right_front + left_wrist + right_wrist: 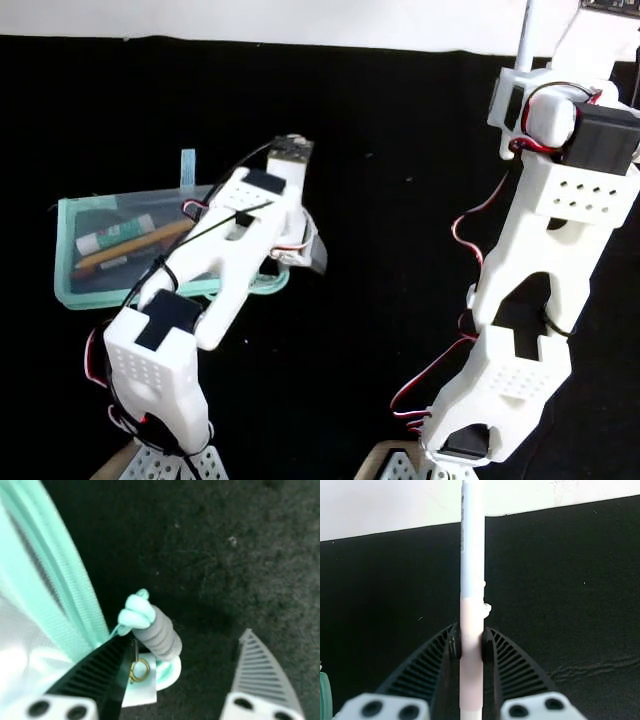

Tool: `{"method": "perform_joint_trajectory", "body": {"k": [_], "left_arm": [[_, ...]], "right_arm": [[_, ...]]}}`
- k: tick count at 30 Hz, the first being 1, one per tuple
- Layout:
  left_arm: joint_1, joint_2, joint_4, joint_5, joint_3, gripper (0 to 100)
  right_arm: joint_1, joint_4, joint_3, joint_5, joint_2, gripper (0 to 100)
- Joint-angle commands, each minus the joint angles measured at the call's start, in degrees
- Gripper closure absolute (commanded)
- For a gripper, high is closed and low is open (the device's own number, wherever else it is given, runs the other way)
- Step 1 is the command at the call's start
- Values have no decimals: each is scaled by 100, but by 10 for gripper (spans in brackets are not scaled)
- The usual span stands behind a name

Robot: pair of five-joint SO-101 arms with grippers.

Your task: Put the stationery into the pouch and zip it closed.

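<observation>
A mint-green pouch [75,285] with a clear side lies at the left of the black table. Inside it are a glue stick [112,236] and an orange pencil [140,243]. My left gripper [305,255] hangs over the pouch's right end. In the left wrist view the left gripper [180,677] is open. The grey ribbed zipper pull [159,632] on its mint cord lies between the fingers, next to the black finger [102,672], beside the pouch's edge [50,595]. My right gripper [470,632] is shut on a white and pink pen [472,590], held upright, high at the back right [526,30].
A short mint strip [187,165] lies just behind the pouch. Black tabletop [390,200] stretches between the two arms, and a white wall [300,18] runs along the table's far edge.
</observation>
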Motion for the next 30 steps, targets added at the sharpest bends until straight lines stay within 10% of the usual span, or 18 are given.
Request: {"method": "perform_joint_trajectory", "body": {"k": [1,5,15,30], "left_arm": [[-145,-277,-211,-492,4,838],[-171,-286,-229,-932,-40,997],[259,-462,721,-1046,-796,994],[1112,-1086,3121,-3763,-3407,994]], "right_arm": [[57,57,4,9,-198,993],[57,57,4,9,-198,993],[57,57,4,9,-198,993],[136,57,4,9,-198,993]]}}
